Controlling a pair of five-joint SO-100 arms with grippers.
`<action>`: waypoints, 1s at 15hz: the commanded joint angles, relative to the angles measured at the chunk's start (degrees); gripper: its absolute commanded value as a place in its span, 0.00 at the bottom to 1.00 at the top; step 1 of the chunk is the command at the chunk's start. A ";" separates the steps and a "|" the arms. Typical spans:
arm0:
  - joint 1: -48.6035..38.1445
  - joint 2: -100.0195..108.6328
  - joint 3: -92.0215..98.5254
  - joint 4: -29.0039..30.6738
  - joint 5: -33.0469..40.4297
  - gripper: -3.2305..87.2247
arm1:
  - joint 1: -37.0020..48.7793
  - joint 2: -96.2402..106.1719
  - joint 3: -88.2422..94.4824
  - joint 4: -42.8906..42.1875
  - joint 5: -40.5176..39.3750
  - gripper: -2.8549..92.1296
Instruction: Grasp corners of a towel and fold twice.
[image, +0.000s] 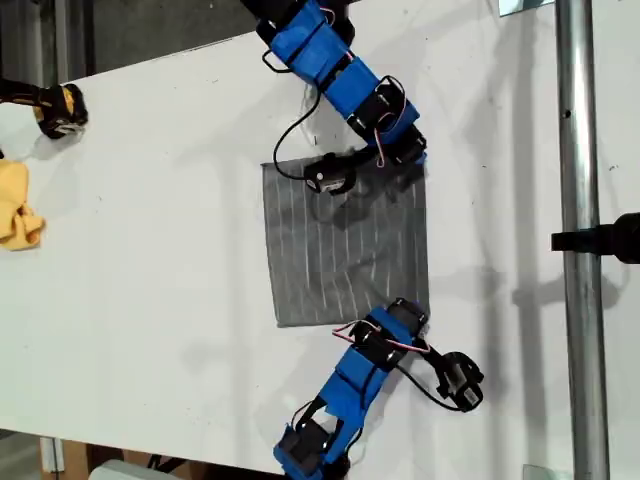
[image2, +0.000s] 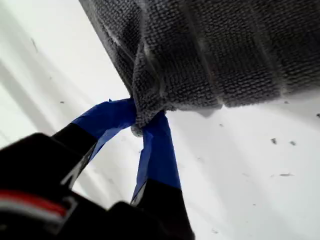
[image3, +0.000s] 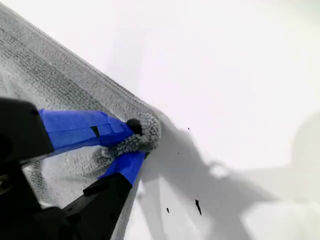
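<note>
- Our first gripper is clamped on one corner of the towel, with only the very tip of the cloth between the blue fingertips. We judge this bite shallow, so a quick pull could strip the corner out.
- Our second gripper is likewise closed on another corner, bunched into a small wad at the tips. The same slip risk applies here, and uneven lifting of the two would skew the fold.
- In the exterior view the towel lies flat on the white table, with an arm at each corner on the exterior view's right. We cannot tell which arm is which.
- A black cable from the upper arm droops over the towel's edge. In our judgement it could snag or drag the cloth during the fold.
- The metal pole stands beyond the towel at the exterior view's right, away from the likely fold path.
- A yellow cloth and a black-and-yellow object sit well apart at the exterior view's left, obstructing nothing.
</note>
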 joint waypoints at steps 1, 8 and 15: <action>5.89 9.32 -1.85 1.05 -1.32 0.02 | -5.54 -5.36 -19.95 12.48 0.88 0.03; -0.97 18.81 1.05 7.91 3.96 0.02 | 5.27 0.79 -23.73 30.41 -3.43 0.03; -31.46 38.14 18.46 10.55 24.52 0.02 | 41.22 22.32 -5.01 20.39 -33.31 0.03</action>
